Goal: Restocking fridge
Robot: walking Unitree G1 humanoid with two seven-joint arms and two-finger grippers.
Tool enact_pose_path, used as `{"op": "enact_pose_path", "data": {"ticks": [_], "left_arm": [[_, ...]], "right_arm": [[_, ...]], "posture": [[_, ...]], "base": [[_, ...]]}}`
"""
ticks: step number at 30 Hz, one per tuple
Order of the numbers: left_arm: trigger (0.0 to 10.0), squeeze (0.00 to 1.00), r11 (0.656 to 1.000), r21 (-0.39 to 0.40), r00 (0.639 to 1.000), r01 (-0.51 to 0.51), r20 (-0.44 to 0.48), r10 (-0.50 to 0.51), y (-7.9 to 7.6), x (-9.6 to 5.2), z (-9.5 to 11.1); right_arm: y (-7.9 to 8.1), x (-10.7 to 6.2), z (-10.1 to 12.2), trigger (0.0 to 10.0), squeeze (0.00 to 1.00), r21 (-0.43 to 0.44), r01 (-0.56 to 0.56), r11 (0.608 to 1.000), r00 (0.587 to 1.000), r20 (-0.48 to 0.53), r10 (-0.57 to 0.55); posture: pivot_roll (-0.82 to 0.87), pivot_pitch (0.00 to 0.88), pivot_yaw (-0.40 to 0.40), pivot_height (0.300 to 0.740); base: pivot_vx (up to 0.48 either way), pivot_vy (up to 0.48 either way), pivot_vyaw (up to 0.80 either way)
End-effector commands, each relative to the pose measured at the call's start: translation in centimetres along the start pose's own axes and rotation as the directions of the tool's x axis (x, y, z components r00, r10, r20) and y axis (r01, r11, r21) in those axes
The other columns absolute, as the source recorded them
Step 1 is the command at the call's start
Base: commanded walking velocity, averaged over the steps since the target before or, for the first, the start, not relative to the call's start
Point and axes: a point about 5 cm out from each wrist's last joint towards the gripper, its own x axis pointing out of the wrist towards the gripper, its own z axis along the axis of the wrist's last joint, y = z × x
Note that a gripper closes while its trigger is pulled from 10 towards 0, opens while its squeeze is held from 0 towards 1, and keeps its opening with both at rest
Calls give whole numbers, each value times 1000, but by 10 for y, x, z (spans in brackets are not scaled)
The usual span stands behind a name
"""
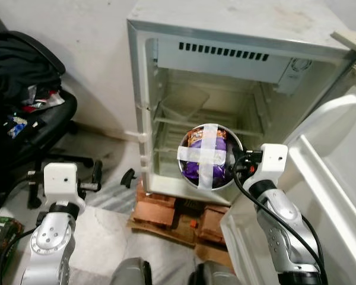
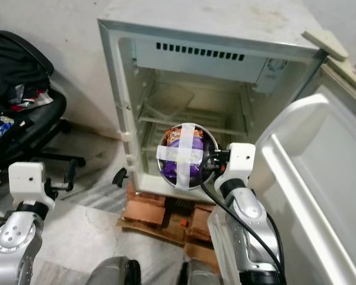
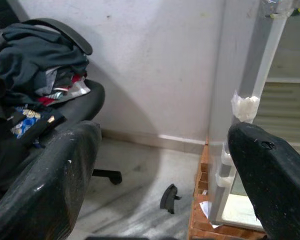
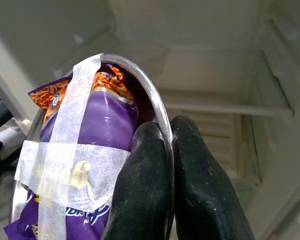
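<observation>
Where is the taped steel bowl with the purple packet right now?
The steel bowl is pinched by its rim in the right gripper, held tilted in front of the open fridge at its lower shelf level, just left of the fridge door.

The fridge (image 1: 237,35) stands with its door (image 1: 338,178) swung open on a stack of reddish bricks (image 1: 166,211) laid on the pale floor (image 1: 101,231), and a flattened piece of cardboard (image 1: 160,231) lies under the bricks. Inside, a clear shelf (image 1: 184,101) sits tilted in the upper part of the cabinet and a wire shelf (image 2: 184,127) runs across lower down. On the floor to the robot's left stands a black office chair (image 1: 41,127) piled with dark clothes (image 3: 35,60), and a small black piece (image 3: 169,197) lies on the floor just beside the bricks.
</observation>
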Motion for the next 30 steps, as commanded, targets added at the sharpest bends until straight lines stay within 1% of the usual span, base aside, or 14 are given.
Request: {"op": "enact_pose_path", "data": {"ticks": [1, 6, 12, 17, 21, 25, 27, 30], "left_arm": [[10000, 0, 1000, -2, 999, 24, -21, -24, -5, -1, -4], [10000, 0, 1000, -2, 999, 30, -24, -30, -5, -1, -4], [10000, 0, 999, 0, 999, 43, -11, -43, -5, 0, -3], [10000, 0, 999, 16, 999, 37, 4, -37, 0, 1, -1], [10000, 0, 999, 11, 999, 40, 11, -40, 4, 3, 0], [10000, 0, 999, 4, 999, 33, 15, -33, 5, 3, 0], [10000, 0, 999, 0, 999, 32, 15, -32, 5, 3, 0], [10000, 0, 999, -2, 999, 32, 12, -32, 5, 2, -1]], "right_arm": [[-8, -2, 2, 10000, 0, -14, 30, 999, 999, 15, -30], [-9, -2, 2, 10000, 0, -13, 37, 999, 999, 16, -36], [-10, -3, 0, 10000, 0, -11, 44, 999, 999, 14, -44], [-10, -1, 0, 10000, 0, -10, 46, 999, 999, 15, -46], [-11, 2, 1, 10000, 0, -12, 59, 998, 998, 24, -59], [-13, 6, 3, 10000, 0, 7, 98, 995, 995, 31, -98], [-15, 8, 3, 10000, 0, 48, 130, 990, 991, 23, -131], [-15, 7, 1, 10000, 0, 73, 145, 987, 989, 13, -146]], "posture": [[50, 85, -37, 740], [49, 87, -35, 740], [50, 90, -33, 740], [51, 91, -36, 740], [51, 92, -37, 740], [51, 94, -36, 740], [52, 95, -37, 740], [51, 95, -38, 740]], "base": [[0, 480, 0], [0, 349, 0], [0, 0, 0], [0, 0, 0], [0, 0, 0], [0, 0, 0], [0, 0, 0], [160, 0, -275]]}}
